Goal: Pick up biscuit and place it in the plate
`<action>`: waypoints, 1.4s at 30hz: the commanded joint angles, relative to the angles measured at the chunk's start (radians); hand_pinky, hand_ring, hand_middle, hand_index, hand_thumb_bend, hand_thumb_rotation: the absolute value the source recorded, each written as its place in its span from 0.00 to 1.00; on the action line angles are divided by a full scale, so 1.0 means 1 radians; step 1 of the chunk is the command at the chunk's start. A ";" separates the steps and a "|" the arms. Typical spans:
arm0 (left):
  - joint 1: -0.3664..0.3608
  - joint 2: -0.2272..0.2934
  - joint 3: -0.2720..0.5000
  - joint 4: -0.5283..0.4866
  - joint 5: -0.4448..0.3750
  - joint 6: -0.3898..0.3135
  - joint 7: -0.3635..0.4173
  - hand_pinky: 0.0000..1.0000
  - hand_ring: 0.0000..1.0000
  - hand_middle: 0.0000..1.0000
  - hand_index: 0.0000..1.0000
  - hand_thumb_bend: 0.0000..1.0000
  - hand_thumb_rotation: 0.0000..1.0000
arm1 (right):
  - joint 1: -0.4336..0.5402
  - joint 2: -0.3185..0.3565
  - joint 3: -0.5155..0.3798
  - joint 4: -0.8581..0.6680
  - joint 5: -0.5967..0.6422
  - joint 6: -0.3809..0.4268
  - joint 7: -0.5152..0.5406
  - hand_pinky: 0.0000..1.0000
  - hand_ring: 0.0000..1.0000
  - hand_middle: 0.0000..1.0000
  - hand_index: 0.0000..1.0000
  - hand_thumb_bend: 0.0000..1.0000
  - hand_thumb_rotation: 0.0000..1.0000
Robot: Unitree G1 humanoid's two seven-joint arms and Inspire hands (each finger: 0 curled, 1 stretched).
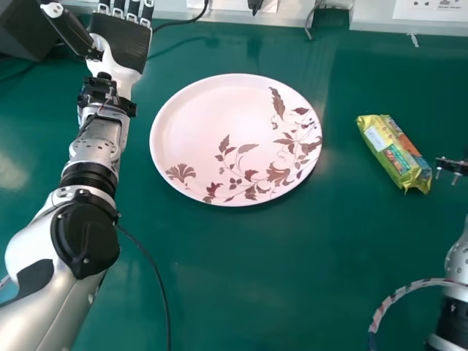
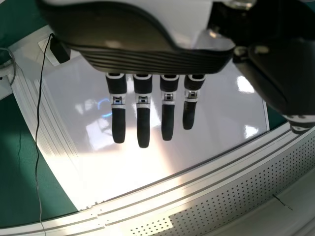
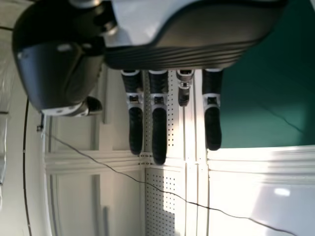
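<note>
Well, biscuit (image 1: 395, 152) right of plate (image 1: 205, 121).

We take this for a lab or workshop: a smooth green bench (image 1: 241, 292), loose black cables (image 1: 157, 274) across it, a white plate with printed sockets (image 1: 431, 9) at its far edge, and white perforated metal panels (image 2: 236, 187) beyond.

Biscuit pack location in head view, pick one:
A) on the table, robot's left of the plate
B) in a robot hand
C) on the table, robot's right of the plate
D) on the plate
C: the biscuit pack lies on the green table, off the plate's right side.
</note>
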 commanded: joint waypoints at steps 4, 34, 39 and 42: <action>-0.011 0.004 -0.007 0.002 0.001 0.002 -0.008 0.65 0.73 0.85 0.91 1.00 0.58 | 0.029 -0.008 0.006 -0.046 -0.109 -0.020 -0.073 0.36 0.44 0.46 0.55 0.50 0.00; -0.011 0.001 -0.009 -0.003 0.004 -0.007 -0.006 0.70 0.77 0.86 0.92 1.00 0.64 | 0.103 -0.042 0.041 -0.241 -0.587 0.110 -0.279 0.36 0.44 0.46 0.55 0.50 0.00; -0.011 0.001 -0.004 -0.003 -0.003 0.005 -0.008 0.71 0.78 0.86 0.92 1.00 0.62 | 0.117 -0.041 0.050 -0.284 -0.643 0.164 -0.292 0.35 0.44 0.46 0.55 0.50 0.00; -0.011 0.001 -0.006 -0.005 -0.001 -0.001 -0.004 0.72 0.78 0.86 0.92 1.00 0.61 | 0.125 -0.039 0.054 -0.309 -0.672 0.197 -0.295 0.35 0.44 0.46 0.55 0.50 0.00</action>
